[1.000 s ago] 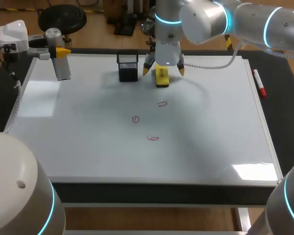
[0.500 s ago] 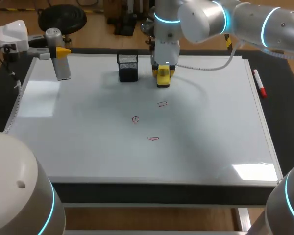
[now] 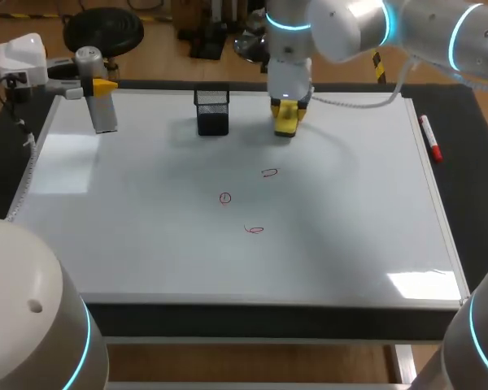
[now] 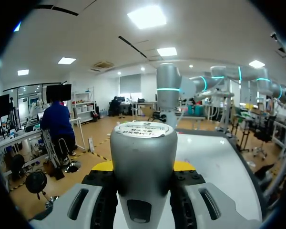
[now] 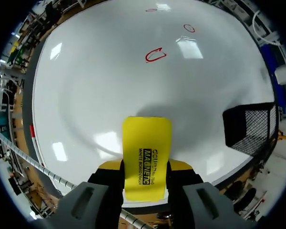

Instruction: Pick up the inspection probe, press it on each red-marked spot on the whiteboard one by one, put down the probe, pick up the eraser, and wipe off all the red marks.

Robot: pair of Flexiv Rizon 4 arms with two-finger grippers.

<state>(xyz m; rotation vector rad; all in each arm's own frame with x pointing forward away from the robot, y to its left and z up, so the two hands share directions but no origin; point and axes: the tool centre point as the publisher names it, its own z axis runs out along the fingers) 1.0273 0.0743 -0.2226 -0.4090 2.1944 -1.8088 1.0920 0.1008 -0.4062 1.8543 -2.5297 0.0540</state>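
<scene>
Pinching light, stiff eraser (image 5: pixel 146 152) by its long edges between right fingers (image 5: pixel 180 166); clamping slick probe (image 4: pixel 142 162) between left fingers (image 4: pixel 185 166).

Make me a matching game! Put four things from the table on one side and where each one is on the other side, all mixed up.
Things:
1 eraser
2 probe
3 marker
4 basket

Places:
A in the left end effector
B lying just off the whiteboard
C in the right end effector
D standing on the whiteboard

Pairs: 1-C, 2-A, 3-B, 4-D
</scene>
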